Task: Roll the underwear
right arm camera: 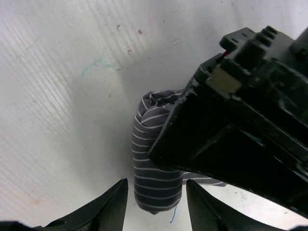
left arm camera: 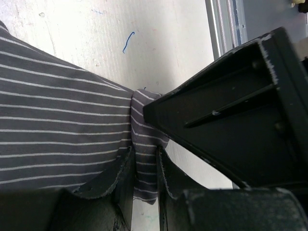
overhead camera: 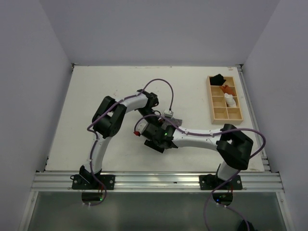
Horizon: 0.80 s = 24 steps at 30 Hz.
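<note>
Two arms over a white table point(overhead camera: 96, 96), with a wooden divider tray point(overhead camera: 234, 113) as the reference. The tray lies lengthwise just beside the table's right edge, reaching close to the far right corner. To its left, bare tabletop runs to the left edge. An aluminium rail point(overhead camera: 154, 180) closes the near edge, well apart from the tray, and pale walls stand at the left, far and right sides. The underwear point(overhead camera: 176, 121), grey with fine white stripes, lies left of the tray, apart from it and level with its near end, close to the middle of the table; both wrists meet over it and cover most of it from above. Left gripper point(left arm camera: 144, 161): its fingers point(left arm camera: 120, 178) are clamped on a narrow gathered fold of the striped cloth, the flat remainder spreading away from the pinch. Right gripper point(right arm camera: 156, 185): its fingers point(right arm camera: 113, 207) stand apart on either side of the rolled end of the garment, close to the roll, which rests on the table; whether they touch it cannot be told. The two gripper bodies sit just beside each other. Tray contents: a black bundle point(overhead camera: 217, 78) at the far end, overlapping the rim; an orange bundle point(overhead camera: 226, 89) next toward the near end; a white bundle point(overhead camera: 231, 100) after that.
</note>
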Each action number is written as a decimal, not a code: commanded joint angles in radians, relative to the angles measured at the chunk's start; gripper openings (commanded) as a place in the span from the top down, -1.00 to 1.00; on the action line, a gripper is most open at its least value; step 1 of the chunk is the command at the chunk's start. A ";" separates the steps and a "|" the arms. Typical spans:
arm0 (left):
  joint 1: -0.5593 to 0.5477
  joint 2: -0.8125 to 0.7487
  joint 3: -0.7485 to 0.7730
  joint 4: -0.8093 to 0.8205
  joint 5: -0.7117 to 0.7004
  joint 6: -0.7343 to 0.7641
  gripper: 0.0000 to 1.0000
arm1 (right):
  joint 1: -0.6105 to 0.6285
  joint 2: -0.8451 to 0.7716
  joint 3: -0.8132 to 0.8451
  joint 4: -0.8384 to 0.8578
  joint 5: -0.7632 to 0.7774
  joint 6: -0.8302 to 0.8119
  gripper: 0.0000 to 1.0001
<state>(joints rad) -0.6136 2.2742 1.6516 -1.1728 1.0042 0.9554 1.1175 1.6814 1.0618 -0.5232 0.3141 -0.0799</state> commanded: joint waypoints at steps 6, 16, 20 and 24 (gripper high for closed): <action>-0.008 0.022 -0.035 0.058 -0.055 0.006 0.52 | -0.001 0.041 0.014 0.060 0.025 -0.034 0.01; -0.003 -0.091 -0.147 0.088 -0.023 -0.007 0.29 | -0.116 0.027 -0.063 0.184 -0.260 0.035 0.76; 0.023 -0.146 -0.229 0.116 0.069 0.011 -0.24 | -0.194 0.034 -0.062 0.189 -0.371 0.061 0.77; 0.064 -0.225 -0.302 0.204 0.034 -0.097 -0.16 | -0.225 0.037 -0.051 0.163 -0.429 0.072 0.78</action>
<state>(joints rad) -0.5346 2.1460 1.4082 -0.9936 1.0687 0.8612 0.9878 1.6768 1.0225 -0.3817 -0.0696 -0.0959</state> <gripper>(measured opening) 0.577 0.240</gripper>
